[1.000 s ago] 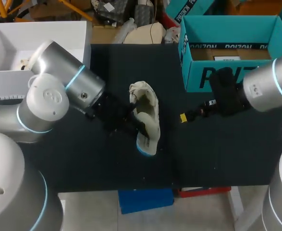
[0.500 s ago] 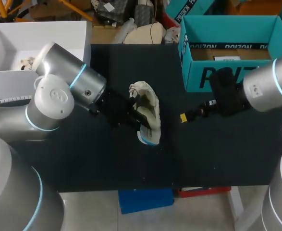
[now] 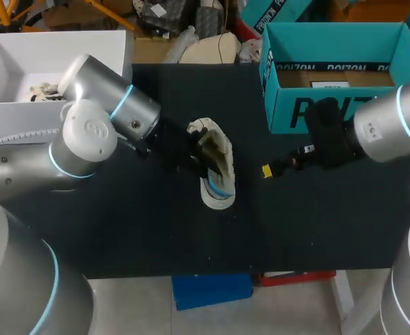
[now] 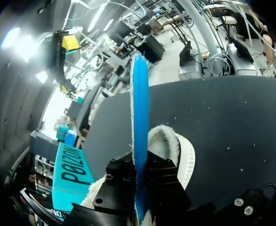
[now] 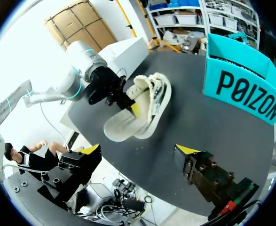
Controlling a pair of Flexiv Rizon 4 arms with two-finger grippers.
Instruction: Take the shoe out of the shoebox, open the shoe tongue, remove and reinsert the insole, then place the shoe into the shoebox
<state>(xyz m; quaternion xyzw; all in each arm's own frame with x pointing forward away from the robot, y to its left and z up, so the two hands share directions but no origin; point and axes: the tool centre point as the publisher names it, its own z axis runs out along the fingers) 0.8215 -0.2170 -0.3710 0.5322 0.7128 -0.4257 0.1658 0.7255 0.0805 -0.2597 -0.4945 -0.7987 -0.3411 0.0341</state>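
A cream fleece shoe stands upright in the middle of the black table. My left gripper sits against the shoe's opening, shut on the insole, which sticks out toward the table's front, cream on one face and blue on the other. In the left wrist view the blue insole stands edge-on between the left gripper, with the shoe just behind it. My right gripper hovers open and empty to the right of the shoe and insole. The teal shoebox stands at the back right.
A white box stands at the table's back left corner. The teal shoebox is open at the top, just behind my right arm. Bare black table lies between the shoe and the right gripper.
My left arm has moved toward the back and turned, swinging the held insole with it. The right arm has stayed put.
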